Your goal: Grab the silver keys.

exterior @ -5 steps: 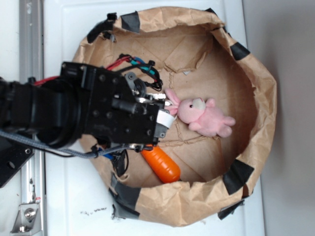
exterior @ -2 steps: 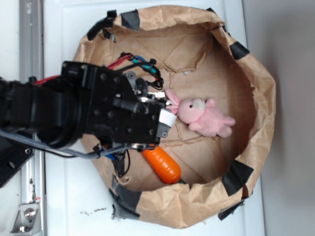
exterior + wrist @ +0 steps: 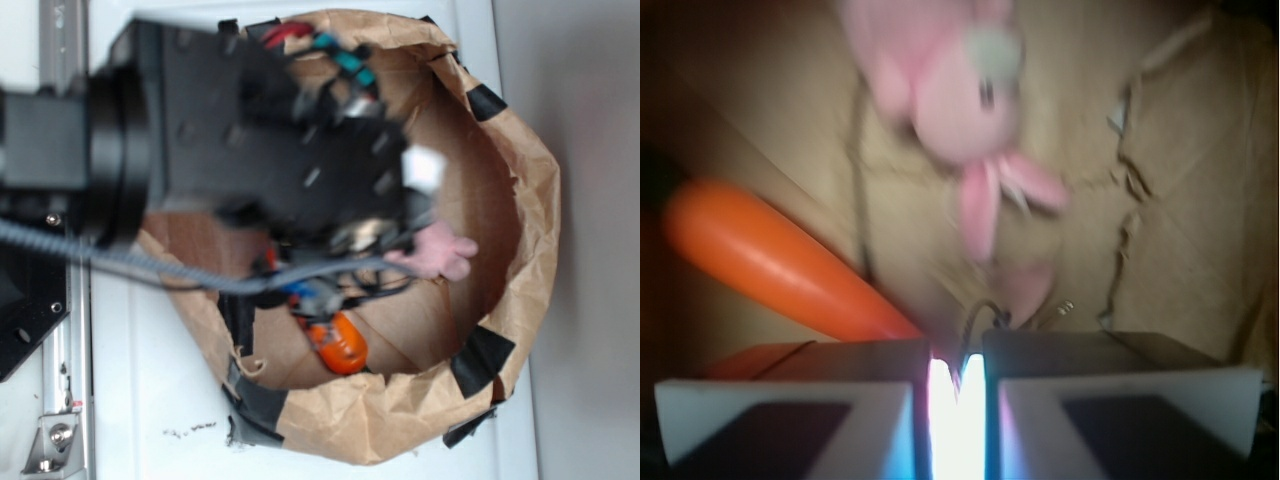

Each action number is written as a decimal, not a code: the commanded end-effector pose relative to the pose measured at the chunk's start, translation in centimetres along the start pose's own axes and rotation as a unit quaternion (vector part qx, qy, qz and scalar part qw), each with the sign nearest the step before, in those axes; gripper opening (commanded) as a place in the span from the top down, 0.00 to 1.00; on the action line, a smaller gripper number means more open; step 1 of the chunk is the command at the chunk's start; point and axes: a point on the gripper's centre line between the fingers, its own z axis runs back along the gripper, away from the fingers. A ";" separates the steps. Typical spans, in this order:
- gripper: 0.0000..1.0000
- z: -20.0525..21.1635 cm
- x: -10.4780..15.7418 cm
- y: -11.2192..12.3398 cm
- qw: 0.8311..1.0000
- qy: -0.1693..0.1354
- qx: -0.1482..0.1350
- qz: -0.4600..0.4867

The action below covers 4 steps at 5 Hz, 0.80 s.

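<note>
Raised since the earlier frame, the hand (image 3: 958, 385) now blurs across frame centre.
Jaws nearly shut; silver keys unseen, grip unconfirmed. Next: verify capture.

White tabletop (image 3: 150, 400), metal rail (image 3: 62, 50) along left.

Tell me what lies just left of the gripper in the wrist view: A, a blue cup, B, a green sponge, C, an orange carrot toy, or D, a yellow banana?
C: the orange carrot toy lies on the brown paper left of the gripper, with the pink bunny beyond.
</note>
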 end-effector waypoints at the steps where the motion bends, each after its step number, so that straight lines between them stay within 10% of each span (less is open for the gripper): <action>1: 1.00 4.1 -1.0 -1.1 0.997 -0.043 -0.058 -0.025; 4: 1.00 3.3 0.4 -0.9 0.999 -0.036 -0.041 0.004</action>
